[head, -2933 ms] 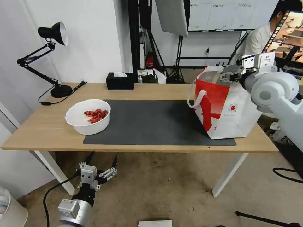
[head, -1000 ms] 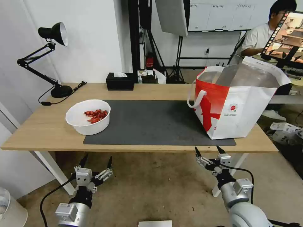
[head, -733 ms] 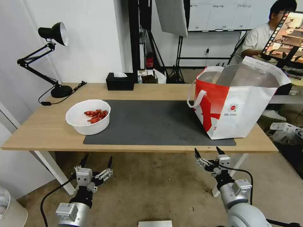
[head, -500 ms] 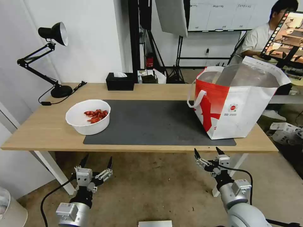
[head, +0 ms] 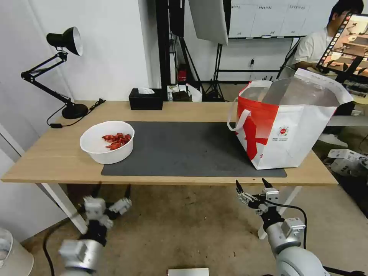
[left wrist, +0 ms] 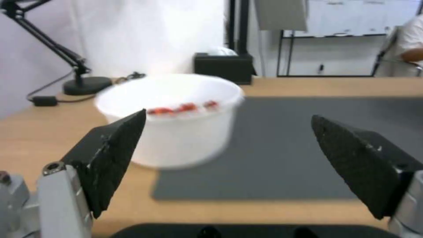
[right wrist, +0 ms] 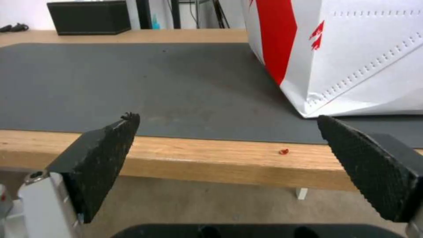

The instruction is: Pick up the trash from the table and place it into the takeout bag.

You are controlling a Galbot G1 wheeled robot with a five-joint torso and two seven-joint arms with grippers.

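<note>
One item of trash is what I see left on the worktop: the white bowl of red scraps. It sits at about 9 o'clock from the centre of the dark grey mat, overlapping the mat's edge on that side. The takeout bag stands upright and open at about 3 o'clock on the same mat, well apart from the bowl. I cannot see into the bag, so I cannot confirm what it already contains.

I judge the task mostly complete, because the rest of the mat carries no other trash. One small red scrap lies on the bare wood at the near edge, near the bag's corner; I treat it as a possible leftover.

The left end effector hangs below the near edge at about 7 o'clock, fingers spread wide and holding nothing. In the left wrist view the bowl lies ahead of its gap.

The right end effector hangs below the near edge at about 5 o'clock, also spread wide and empty.

Remaining work, in my judgement: grasp the bowl, carry it across the mat, and release it into the bag.
</note>
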